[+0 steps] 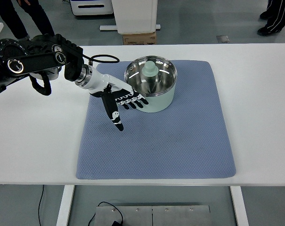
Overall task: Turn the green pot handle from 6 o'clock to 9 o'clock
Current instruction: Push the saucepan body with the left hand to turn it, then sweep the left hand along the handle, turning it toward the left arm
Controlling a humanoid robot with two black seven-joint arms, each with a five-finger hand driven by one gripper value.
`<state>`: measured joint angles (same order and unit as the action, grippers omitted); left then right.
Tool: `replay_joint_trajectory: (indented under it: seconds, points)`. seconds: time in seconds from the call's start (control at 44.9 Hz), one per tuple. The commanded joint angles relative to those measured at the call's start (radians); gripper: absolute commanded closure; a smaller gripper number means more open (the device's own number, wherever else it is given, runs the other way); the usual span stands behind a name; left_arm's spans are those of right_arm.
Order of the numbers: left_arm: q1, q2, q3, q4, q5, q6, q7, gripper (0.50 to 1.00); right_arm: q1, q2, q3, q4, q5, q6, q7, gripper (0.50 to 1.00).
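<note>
My left hand over blue mat, fingers spread, gripping nothing. Green pot just right of my fingertips, touching or nearly. Pale green lid knob shows inside steel interior. Pot handle not discernible.

White table, blue mat on top.
The textured blue mat lies flat at the table's middle; a pale green pot stands on the mat's far part.

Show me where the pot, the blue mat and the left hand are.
pot (162, 101), top view, pale green outer wall
mat (180, 141), top view, bare middle part
left hand (120, 99), top view, middle of hand
</note>
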<state>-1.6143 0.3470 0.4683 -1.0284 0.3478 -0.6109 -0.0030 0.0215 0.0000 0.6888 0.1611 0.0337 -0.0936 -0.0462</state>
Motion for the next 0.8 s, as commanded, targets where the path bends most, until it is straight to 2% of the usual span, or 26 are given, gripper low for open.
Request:
replay_joint_trajectory:
  seconds: [0.0,0.379,0.78]
  points:
    - [-0.001,0.015,0.015,0.001,0.002,0.0,0.0,0.5,0.0,0.0,0.0,0.0,0.0,0.0,0.0,0.5]
    - [-0.001,0.059,0.027,0.021,0.022,0.0,0.0,0.5,0.0,0.0,0.0,0.0,0.0,0.0,0.0,0.5]
    - [0.014,0.067,0.027,0.139,0.026,0.0,-0.002,0.5,0.0,0.0,0.0,0.0,0.0,0.0,0.0,0.5]
